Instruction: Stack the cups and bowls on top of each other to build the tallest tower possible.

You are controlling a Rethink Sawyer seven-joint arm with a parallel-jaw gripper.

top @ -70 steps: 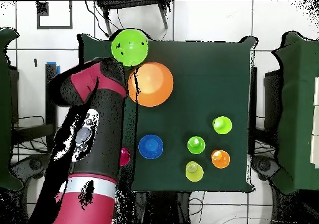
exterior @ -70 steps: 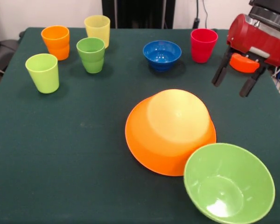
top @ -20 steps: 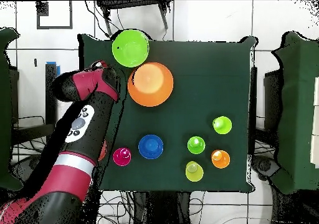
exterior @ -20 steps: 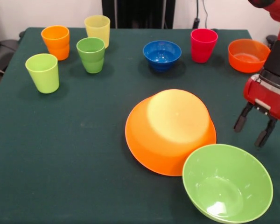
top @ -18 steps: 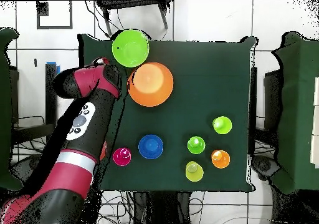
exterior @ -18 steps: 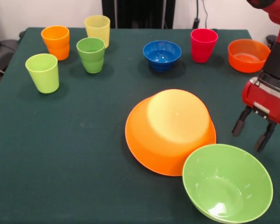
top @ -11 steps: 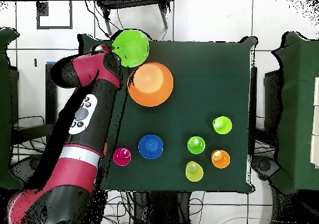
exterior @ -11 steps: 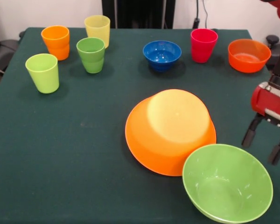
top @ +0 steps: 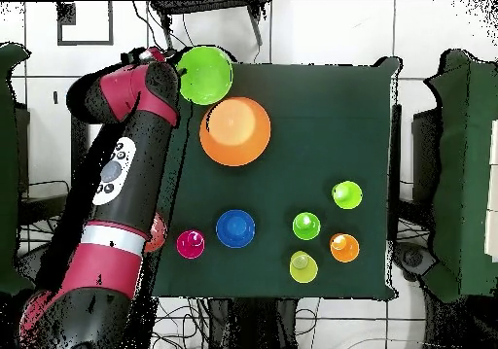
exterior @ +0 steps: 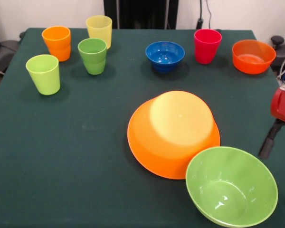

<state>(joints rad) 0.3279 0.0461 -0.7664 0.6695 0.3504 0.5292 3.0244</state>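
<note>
The very large orange bowl (exterior: pixel 173 133) (top: pixel 235 130) lies upside down mid-table. A light green bowl (exterior: pixel 232 186) (top: pixel 204 74) stands upright against its rim. A blue bowl (exterior: pixel 165 55), a red-pink cup (exterior: pixel 207 45) and a red-orange bowl (exterior: pixel 253 56) line the far side. Orange (exterior: pixel 56 42), pale yellow (exterior: pixel 99 29), green (exterior: pixel 92 55) and lime green (exterior: pixel 43 73) cups cluster at the far left. Each piece stands alone. My gripper (exterior: pixel 281 153) hangs open and empty at the right edge, beside the light green bowl, one finger (exterior: pixel 268 140) showing fully.
Dark green cloth covers the table (exterior: pixel 66 156). In the overhead view my arm (top: pixel 126 170) runs along the table's left side and hides part of the red-orange bowl (top: pixel 156 234). The table's right edge in the front view lies close to the gripper.
The red-orange bowl, at the gripper 3.5 s ago, now rests at the far right. The open gripper has moved along the right edge toward the light green bowl, partly out of frame.
</note>
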